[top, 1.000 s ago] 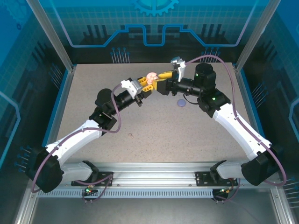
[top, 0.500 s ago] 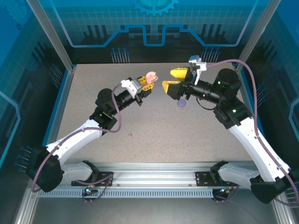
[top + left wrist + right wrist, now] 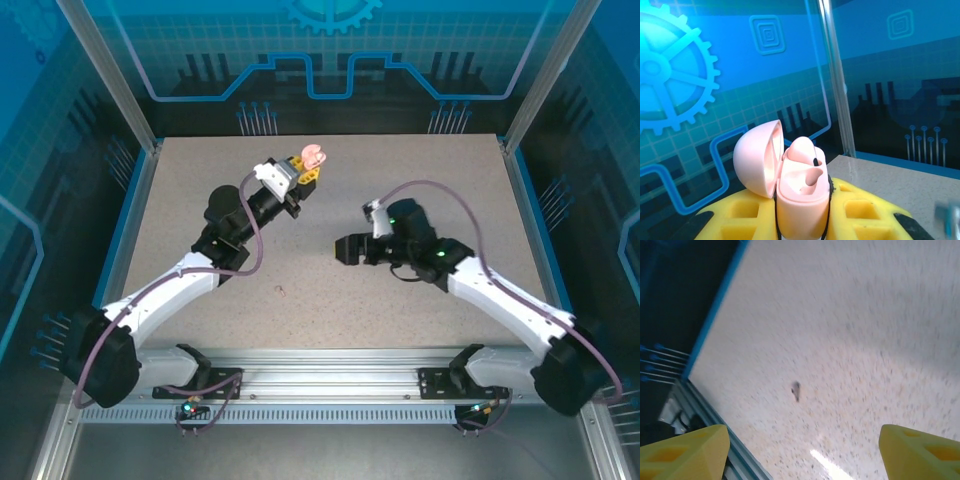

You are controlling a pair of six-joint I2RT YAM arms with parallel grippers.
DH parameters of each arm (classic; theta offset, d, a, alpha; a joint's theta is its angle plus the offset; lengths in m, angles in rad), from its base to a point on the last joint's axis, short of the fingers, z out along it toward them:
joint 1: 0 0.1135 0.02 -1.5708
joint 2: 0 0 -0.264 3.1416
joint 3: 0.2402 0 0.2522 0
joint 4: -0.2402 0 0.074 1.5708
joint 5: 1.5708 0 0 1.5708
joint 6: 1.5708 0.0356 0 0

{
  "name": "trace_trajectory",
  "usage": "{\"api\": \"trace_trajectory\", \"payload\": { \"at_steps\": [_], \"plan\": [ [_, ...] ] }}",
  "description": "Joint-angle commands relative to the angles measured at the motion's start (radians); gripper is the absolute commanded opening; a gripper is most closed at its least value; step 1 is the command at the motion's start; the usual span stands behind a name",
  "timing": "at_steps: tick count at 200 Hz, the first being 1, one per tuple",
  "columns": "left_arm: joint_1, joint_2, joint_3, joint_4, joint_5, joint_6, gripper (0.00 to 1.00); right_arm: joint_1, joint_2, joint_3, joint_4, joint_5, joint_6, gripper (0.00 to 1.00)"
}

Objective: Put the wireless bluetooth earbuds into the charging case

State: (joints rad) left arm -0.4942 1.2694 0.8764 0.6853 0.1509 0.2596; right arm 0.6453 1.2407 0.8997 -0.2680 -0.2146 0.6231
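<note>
Pinches open pink case [image 3: 800, 192] in left end effector [image 3: 308, 168], raised far centre; holds right end effector [image 3: 805, 450] spread, empty, over bench [image 3: 450, 180].

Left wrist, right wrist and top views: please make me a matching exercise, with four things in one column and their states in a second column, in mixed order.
Things:
1. pale pink round plastic charging case
2. jaws of the left gripper
3. jaws of the right gripper
4. small dark speck

States:
A. spread apart, holding nothing
B. lid swung open
C. lying on the speckled beige table
D. shut on the case

Pairs: 1-B, 2-D, 3-A, 4-C.
</note>
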Motion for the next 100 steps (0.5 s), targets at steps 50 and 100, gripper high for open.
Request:
{"api": "trace_trajectory", "payload": {
  "at_steps": [50,100],
  "plan": [
    [0.121,-0.008,0.023,0.028,-0.055,-0.08,0.0,0.22,0.416,0.28,-0.204,0.202,0.058,0.67],
    [0.21,-0.012,0.029,0.038,-0.077,-0.134,0.0,0.321,0.689,0.556,-0.341,0.222,0.014,0.55]
  ]
}}
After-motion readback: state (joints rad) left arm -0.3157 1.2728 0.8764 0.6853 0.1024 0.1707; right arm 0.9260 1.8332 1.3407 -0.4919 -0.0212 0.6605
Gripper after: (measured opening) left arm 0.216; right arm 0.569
